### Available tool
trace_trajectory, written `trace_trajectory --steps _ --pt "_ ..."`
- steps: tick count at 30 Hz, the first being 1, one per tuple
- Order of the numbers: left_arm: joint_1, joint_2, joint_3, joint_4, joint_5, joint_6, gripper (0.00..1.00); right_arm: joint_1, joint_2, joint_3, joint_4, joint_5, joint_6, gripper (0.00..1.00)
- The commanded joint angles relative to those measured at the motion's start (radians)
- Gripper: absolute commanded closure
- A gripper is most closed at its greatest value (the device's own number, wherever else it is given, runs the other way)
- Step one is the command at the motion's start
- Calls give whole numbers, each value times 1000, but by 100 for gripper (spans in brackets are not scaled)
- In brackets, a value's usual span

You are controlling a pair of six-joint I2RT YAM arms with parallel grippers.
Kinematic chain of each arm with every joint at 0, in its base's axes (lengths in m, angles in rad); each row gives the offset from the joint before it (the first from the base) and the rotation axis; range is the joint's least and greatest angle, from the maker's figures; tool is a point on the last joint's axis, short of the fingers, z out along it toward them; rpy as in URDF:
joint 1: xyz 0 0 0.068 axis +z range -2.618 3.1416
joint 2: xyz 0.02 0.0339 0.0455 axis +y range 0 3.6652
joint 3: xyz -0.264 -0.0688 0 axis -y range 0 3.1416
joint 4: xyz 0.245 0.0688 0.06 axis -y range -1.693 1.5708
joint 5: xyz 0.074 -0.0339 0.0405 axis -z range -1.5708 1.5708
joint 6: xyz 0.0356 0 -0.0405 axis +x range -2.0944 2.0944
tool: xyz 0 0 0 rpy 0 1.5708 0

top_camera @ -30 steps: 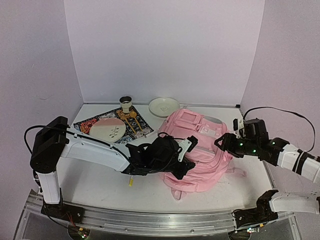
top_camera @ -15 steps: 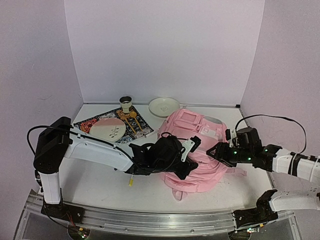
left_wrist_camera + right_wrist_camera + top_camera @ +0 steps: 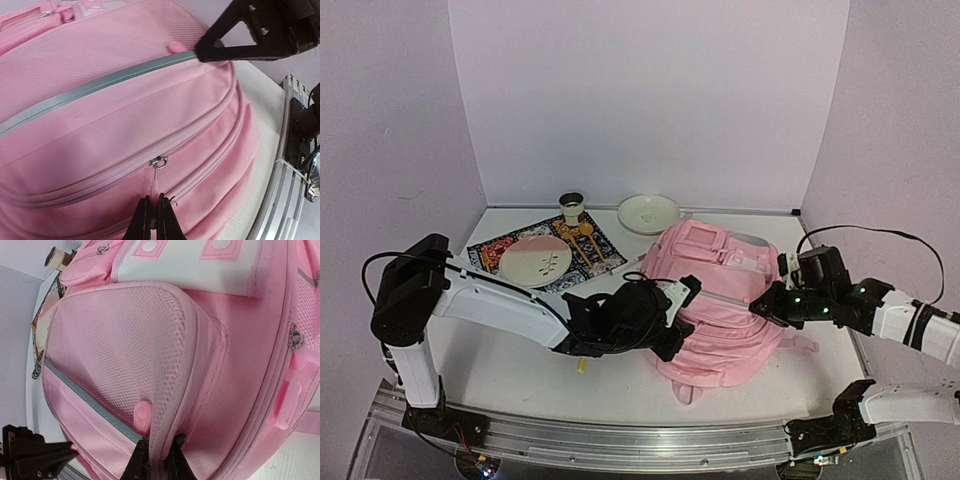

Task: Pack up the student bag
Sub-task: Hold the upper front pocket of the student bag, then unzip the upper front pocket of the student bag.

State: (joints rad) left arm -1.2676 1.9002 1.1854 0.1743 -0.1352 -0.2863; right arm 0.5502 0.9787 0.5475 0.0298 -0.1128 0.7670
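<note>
The student bag (image 3: pixel 720 300), pink and soft, lies on the table between both arms. My left gripper (image 3: pixel 678 325) is at its near left side, shut on the pink zipper pull (image 3: pixel 156 182) of a front zip; the metal slider ring (image 3: pixel 159 162) sits just above the fingertips (image 3: pixel 142 215). My right gripper (image 3: pixel 761 306) is at the bag's right side. It is shut on a fold of pink mesh pocket edge (image 3: pixel 170 405), next to the grey trim (image 3: pixel 90 402) and a small pink tab (image 3: pixel 142 416). The bag's white patch (image 3: pixel 190 260) shows at the top.
A patterned mat (image 3: pixel 595 262) at the back left carries a pink-and-white plate (image 3: pixel 535 260) and gold spoons (image 3: pixel 588 240). A cup (image 3: pixel 571 207) and a white plate (image 3: pixel 647 212) stand by the back wall. A small yellow item (image 3: pixel 581 365) lies near the front rail (image 3: pixel 640 440).
My right gripper came in to the bag's right side and closed on the mesh fold. The bag has shifted and flattened slightly. The left gripper has stayed shut on the zipper pull.
</note>
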Motion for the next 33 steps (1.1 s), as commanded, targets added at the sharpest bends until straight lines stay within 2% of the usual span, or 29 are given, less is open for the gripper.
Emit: trace_trajectory --steps 1,11,15,18,24,26,30,33 --pt "71 -94 -84 -22 -139 9 100 -71 -34 70 -127 26 -127 100" --pt "248 -124 -179 -14 -238 49 100 -173 -19 98 -159 -89 -233 100" --pt "294 -72 -153 6 -231 90 100 -181 15 110 -161 -90 -249 100" --pt "295 -28 -115 9 -160 110 100 -181 53 129 -161 -99 -272 96" --pt "295 -10 -112 51 -55 94 100 -176 67 180 -167 -92 -329 76" --pt "295 -12 -110 54 -34 87 100 -146 67 209 -183 -53 -347 66" --pt "295 -11 -107 59 4 71 100 -12 119 273 -232 102 -366 49" --pt "294 -19 -111 60 38 47 100 70 149 316 -270 282 -359 42"
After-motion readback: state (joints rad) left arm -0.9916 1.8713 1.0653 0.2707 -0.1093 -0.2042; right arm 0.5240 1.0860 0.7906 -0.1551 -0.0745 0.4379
